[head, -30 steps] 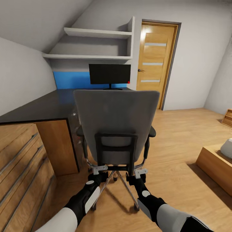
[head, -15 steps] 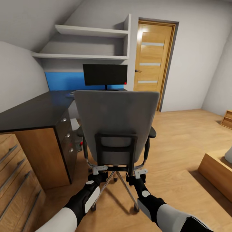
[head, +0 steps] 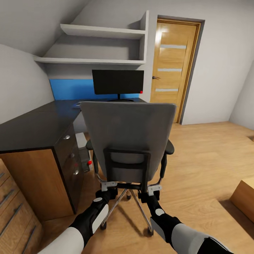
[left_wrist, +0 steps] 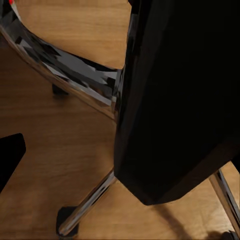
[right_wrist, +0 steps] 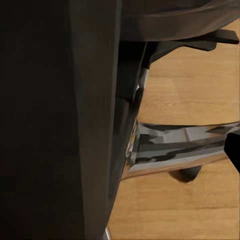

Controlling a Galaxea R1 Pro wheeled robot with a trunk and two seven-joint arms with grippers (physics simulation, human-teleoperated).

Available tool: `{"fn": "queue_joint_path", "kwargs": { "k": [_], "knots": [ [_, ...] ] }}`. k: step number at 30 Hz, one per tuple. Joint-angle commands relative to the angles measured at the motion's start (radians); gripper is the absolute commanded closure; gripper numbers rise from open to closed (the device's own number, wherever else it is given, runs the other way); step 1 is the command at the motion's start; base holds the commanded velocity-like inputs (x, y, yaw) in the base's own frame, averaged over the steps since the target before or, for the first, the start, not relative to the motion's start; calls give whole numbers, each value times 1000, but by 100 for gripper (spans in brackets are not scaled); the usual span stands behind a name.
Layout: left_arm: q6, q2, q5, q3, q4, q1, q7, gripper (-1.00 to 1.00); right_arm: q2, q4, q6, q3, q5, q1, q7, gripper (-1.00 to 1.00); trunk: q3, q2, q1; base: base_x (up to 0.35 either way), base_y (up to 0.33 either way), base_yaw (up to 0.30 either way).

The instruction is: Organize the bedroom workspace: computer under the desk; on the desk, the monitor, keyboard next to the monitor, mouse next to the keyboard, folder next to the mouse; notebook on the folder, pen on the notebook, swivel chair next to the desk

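Head view: both claws grip the swivel chair (head: 127, 134) beside the desk (head: 31, 127).

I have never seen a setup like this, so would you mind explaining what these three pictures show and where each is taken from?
These are simulator renders of a wheeled robot with two arms. The large picture looks down from its head: the left gripper and right gripper sit at the lower back frame of a grey swivel chair, apparently gripping it, though I cannot see their fingers clearly. Beyond the chair is the black-topped desk with a monitor on it. The other two pictures come from cameras near each gripper: both show the chair's dark frame close up, with its chrome base over the wooden floor.
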Motion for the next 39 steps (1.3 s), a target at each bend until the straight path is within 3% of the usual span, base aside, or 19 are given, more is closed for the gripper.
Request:
{"fn": "queue_joint_path", "kwargs": {
  "k": [1,14,39],
  "knots": [
    [4,1,9,-6,-2,-1,9,-100,0,0,-3,14,-2,-1,-9,-100,-1,0,0,322,0,10],
    [4,-1,9,-8,-2,-1,9,-100,0,0,-4,14,-2,-1,-9,-100,-1,0,0,185,0,29],
    [4,-1,8,-8,-2,-1,9,-100,-1,0,-4,11,-2,-1,-9,-100,-1,0,0,316,0,11]
  ]
}}
